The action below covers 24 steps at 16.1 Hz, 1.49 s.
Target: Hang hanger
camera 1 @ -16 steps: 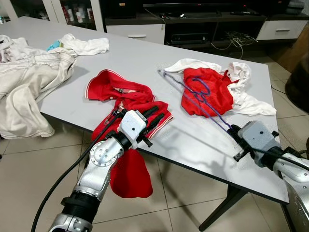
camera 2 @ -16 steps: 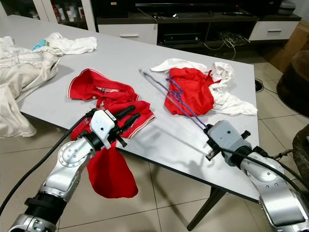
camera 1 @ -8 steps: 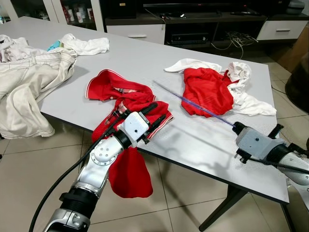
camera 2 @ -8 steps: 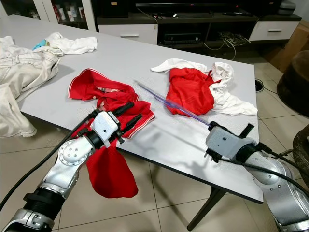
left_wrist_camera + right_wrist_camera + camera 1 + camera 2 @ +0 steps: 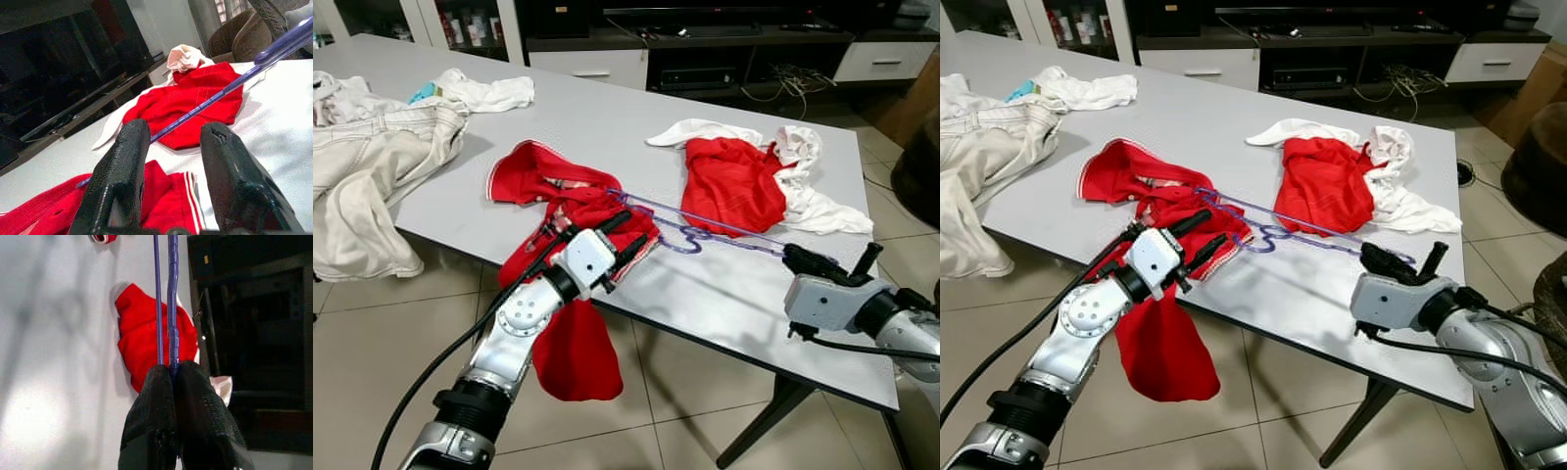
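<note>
Purple hanger (image 5: 695, 231): thin wire-like frame with a kinked hook section at mid-length, lying almost flat just above the table, centre of the left eye view. Long axis runs from lower right up toward centre left. One end is pinched in the right gripper (image 5: 795, 257), whose fingers are closed tight on one of the two purple bars (right wrist view confirms). The far tip reaches over the red shirt (image 5: 570, 196), just beside the left gripper (image 5: 625, 235).

Left gripper: fingers parted, a moderate gap, nothing between them; the hanger bar crosses beyond the gap in the left wrist view. It is the arm nearer the free tip and the shirt's collar.

Judgement: the next move turns on feeding that tip into the shirt opening, pushing along the hanger's axis.

Shirt is soft, crumpled knit with white-striped trim, part drooping over the table (image 5: 587, 117) edge. Second red garment (image 5: 734, 186) on white cloth (image 5: 822, 211), right of centre. Beige trousers (image 5: 372, 176) at left. Tabletop is smooth grey.
</note>
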Available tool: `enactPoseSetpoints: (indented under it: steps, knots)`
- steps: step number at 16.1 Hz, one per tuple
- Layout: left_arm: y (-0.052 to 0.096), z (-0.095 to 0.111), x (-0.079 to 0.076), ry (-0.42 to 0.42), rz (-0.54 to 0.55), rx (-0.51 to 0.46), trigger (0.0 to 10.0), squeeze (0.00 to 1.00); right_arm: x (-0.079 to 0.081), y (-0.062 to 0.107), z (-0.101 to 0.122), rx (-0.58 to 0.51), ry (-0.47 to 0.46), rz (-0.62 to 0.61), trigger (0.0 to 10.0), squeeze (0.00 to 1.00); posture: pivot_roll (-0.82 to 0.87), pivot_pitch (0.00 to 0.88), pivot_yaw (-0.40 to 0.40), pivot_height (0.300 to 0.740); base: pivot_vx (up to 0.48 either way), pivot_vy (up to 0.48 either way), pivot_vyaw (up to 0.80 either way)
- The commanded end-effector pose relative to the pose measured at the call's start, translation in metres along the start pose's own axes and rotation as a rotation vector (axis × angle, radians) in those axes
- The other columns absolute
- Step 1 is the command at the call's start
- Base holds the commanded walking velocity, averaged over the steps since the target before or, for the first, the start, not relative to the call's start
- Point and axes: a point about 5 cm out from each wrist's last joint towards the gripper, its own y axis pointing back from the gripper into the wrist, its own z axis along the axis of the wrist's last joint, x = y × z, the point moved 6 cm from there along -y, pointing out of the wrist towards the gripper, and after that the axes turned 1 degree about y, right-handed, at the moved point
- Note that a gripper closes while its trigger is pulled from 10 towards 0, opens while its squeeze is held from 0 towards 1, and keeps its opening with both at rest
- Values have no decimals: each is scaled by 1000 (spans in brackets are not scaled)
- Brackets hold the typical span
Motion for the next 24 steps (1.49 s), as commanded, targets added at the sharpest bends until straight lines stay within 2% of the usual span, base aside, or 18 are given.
enactPoseSetpoints:
  steps: [1,5,12,14,15,22,24]
  knots:
    - [-3,0,0,-27,-19,8,10000,0,-4,-1,3,-22,30,-13,10000,0,-132,0,6,740,0,0,0]
    - [-3,-5,-1,-27,-31,30,10000,0,-11,0,13,-67,53,-44,10000,0,-134,0,8,740,0,0,0]
    - [-3,-7,-2,-36,-43,40,10000,0,-20,6,15,-105,169,-96,10000,0,-138,0,10,740,0,0,0]
    - [-3,-8,-3,-39,-47,45,10000,0,-20,8,18,-123,189,-99,10000,0,-137,0,11,740,0,0,0]
    - [-3,-9,-3,-41,-50,50,10000,0,-14,8,16,-124,214,-79,10000,0,-137,0,12,740,0,0,0]
    - [-3,-12,-6,-50,-66,65,10000,0,-16,5,17,-127,218,-95,10000,0,-137,0,16,740,0,0,0]
    - [-3,-15,-8,-49,-73,81,10000,0,-25,4,25,-151,195,-130,10000,0,-137,0,16,740,0,0,0]
